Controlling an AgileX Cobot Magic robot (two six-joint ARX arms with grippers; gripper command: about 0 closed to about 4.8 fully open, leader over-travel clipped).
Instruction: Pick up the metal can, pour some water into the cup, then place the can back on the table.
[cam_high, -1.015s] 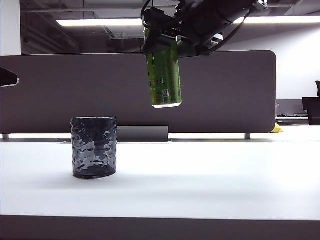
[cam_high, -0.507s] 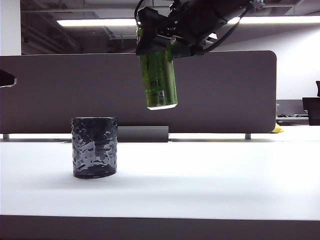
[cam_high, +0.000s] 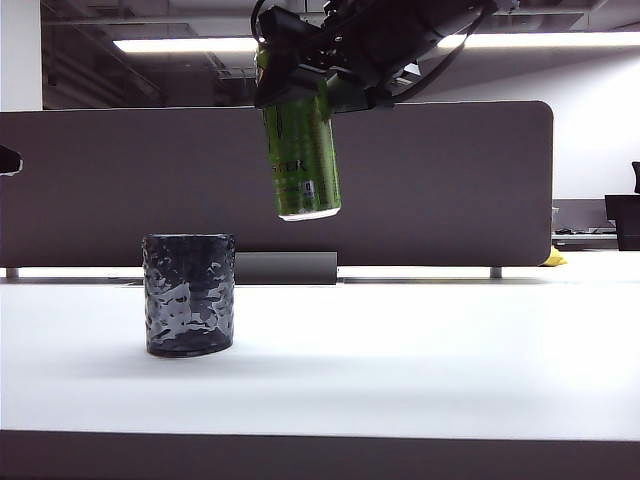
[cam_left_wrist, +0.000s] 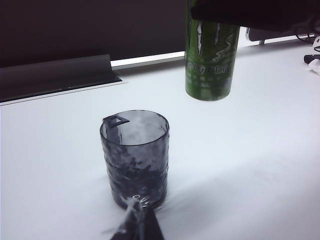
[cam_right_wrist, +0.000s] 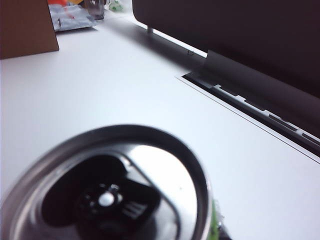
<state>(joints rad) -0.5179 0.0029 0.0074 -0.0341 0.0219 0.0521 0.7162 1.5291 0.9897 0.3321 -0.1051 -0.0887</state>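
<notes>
Can aloft: your right gripper (cam_high: 300, 85), reaching in from the upper right of the exterior view, has its jaws clamped on the upper part of the green energy-drink can (cam_high: 300, 160), which hangs nearly upright with a slight tilt in the upper middle of the frame, clear of the white table (cam_high: 420, 360). The dimpled dark tumbler (cam_high: 188, 295) stands on the table at lower left, below and to the left of the can, the two well apart. Behind both runs a dark grey partition panel (cam_high: 450, 180).

In your left wrist view the tumbler (cam_left_wrist: 134, 157) sits centre frame, its mouth open, with the can (cam_left_wrist: 210, 65) hanging at upper right. A dark blurred shape at the bottom edge may be your left gripper (cam_left_wrist: 137, 227); its jaws are together.

Your right wrist view shows the can's silver top (cam_right_wrist: 107, 192), opened tab and all, filling the lower left, blurred.
</notes>
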